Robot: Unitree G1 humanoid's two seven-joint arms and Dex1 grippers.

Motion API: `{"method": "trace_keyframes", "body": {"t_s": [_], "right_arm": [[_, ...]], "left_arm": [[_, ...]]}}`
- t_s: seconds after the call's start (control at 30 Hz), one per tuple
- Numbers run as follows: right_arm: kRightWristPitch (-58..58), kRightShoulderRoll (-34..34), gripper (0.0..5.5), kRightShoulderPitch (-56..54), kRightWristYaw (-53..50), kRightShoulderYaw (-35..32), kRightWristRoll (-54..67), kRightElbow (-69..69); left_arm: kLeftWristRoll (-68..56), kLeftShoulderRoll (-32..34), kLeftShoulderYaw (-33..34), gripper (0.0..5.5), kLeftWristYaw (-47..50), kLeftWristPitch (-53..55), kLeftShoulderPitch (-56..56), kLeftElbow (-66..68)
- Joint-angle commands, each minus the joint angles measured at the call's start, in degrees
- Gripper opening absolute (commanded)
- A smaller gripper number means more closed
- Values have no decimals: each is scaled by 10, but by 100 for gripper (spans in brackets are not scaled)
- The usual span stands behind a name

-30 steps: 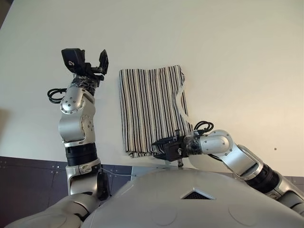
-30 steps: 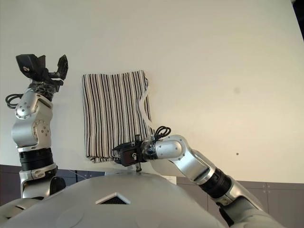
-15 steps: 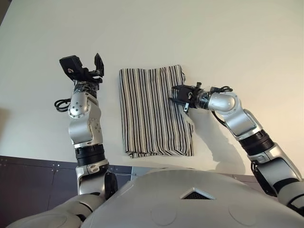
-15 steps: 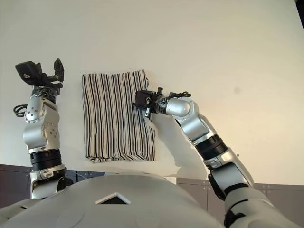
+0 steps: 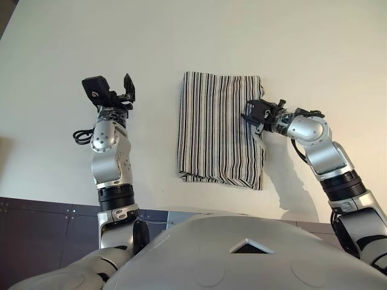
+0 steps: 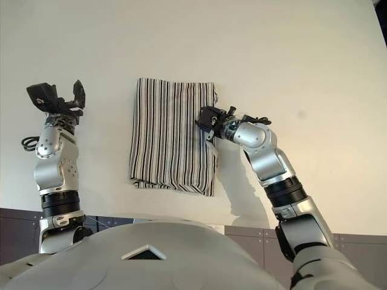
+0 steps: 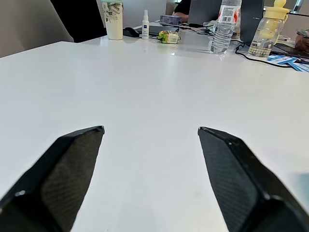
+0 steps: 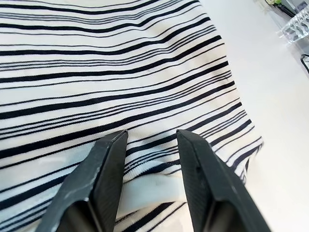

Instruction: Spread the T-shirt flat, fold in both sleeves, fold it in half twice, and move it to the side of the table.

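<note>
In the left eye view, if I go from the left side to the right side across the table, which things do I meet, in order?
left hand → striped T-shirt → right hand, at the T-shirt's right edge.

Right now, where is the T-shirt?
In the head views the T-shirt lies folded on the table, right gripper at its right edge, left gripper apart to its left.

Far off — clear bottle (image 7: 223, 26), cup (image 7: 114, 20)

The left claw (image 7: 150, 133) is held up on an upright forearm, fingers wide apart. The right claw (image 8: 150, 137) points inward from a bent elbow, fingers slightly apart.
</note>
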Motion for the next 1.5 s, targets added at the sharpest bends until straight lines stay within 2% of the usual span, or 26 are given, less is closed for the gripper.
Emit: {"method": "trace_keyframes", "body": {"t_s": [0.03, 0.13, 0.2, 0.23, 0.3, 0.37, 0.5, 0.6, 0.77, 0.97, 1.07, 1.23, 1.5], "right_arm": [[-8, 34, 184, 26, -42, -88, 67, -80], [-97, -76, 184, 107, 24, -143, 72, -206], [-203, -160, 184, 204, 53, -169, 28, -230], [-269, -198, 184, 274, 57, -187, 2, -228], [-375, -252, 215, 368, 57, -207, -38, -208], [-442, -267, 258, 417, 41, -208, -75, -196], [-494, -249, 258, 452, 12, -186, -146, -211], [-483, -224, 258, 434, 14, -143, -200, -219], [-434, -198, 258, 357, 23, -111, -215, -188], [-466, -239, 258, 290, 36, -108, -178, -141], [-517, -268, 258, 267, 29, -108, -169, -104], [-539, -254, 258, 263, 39, -62, -160, -111], [-536, -252, 258, 260, 34, -40, -153, -100]], "left_arm": [[32, 52, -38, 361, -56, 0, 38, -73], [122, 197, -90, 361, -183, -81, 147, -186], [154, 276, -92, 361, -259, -153, 241, -233], [166, 315, -89, 380, -292, -199, 282, -236], [182, 352, -73, 403, -321, -259, 332, -228], [207, 371, -70, 408, -324, -311, 348, -205], [247, 415, -84, 408, -341, -411, 361, -159], [290, 463, -125, 408, -369, -499, 349, -112], [370, 433, -217, 408, -352, -560, 237, -25], [398, 401, -279, 408, -326, -569, 215, -17], [415, 399, -296, 408, -308, -572, 228, -12], [428, 397, -322, 408, -288, -578, 196, 22], [431, 421, -342, 408, -275, -603, 170, 51]]}}
